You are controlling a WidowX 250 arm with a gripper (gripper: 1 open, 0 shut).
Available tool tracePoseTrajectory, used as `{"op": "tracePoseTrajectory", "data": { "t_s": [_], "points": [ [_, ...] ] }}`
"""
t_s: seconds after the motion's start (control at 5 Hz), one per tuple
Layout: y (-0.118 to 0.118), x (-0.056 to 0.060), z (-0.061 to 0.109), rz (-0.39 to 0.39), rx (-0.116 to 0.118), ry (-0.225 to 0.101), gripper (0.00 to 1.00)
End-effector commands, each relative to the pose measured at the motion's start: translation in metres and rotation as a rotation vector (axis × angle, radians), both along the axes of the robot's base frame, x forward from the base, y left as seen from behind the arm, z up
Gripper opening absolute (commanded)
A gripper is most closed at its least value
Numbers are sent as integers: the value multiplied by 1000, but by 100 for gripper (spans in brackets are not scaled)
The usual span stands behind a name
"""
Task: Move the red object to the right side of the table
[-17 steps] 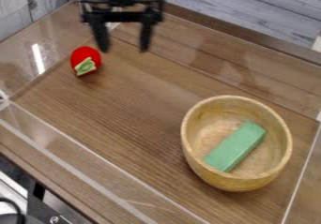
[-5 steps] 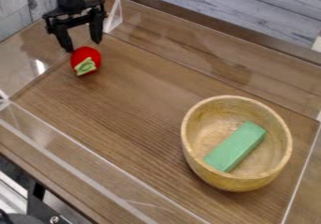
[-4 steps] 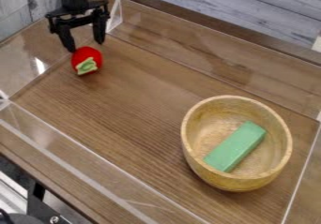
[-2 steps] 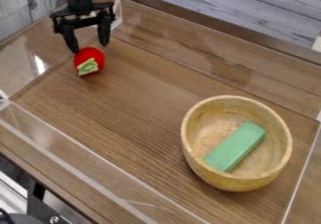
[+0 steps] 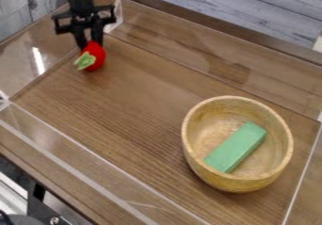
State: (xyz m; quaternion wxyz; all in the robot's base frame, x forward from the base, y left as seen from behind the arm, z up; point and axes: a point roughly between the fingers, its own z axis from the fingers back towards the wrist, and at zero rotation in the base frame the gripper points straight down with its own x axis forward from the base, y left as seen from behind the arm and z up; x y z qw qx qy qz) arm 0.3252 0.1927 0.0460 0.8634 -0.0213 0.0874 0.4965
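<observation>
While gripped: one red object (image 5: 90, 56)

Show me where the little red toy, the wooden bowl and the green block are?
red toy (image 5: 90, 58), camera view, its red body
wooden bowl (image 5: 201, 116), camera view, its left rim
green block (image 5: 236, 146), camera view, its flat top

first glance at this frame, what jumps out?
The bright red object at the table's far left, with the black claw right on top of it, fingers drawn in around it. Then the big wooden bowl at near right, holding a flat green block. The rest is bare brown wood-grain table edged with clear walls.
</observation>
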Motion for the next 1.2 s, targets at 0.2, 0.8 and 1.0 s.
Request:
{"op": "tracePoseTrajectory", "data": {
  "t_s": [0.2, 0.8, 1.0],
  "points": [
    [-35, 36, 74, -133, -11, -135, 0],
    [-127, 44, 75, -370, -53, -163, 0],
    [-144, 44, 78, -364, -62, -176, 0]
  ]
}}
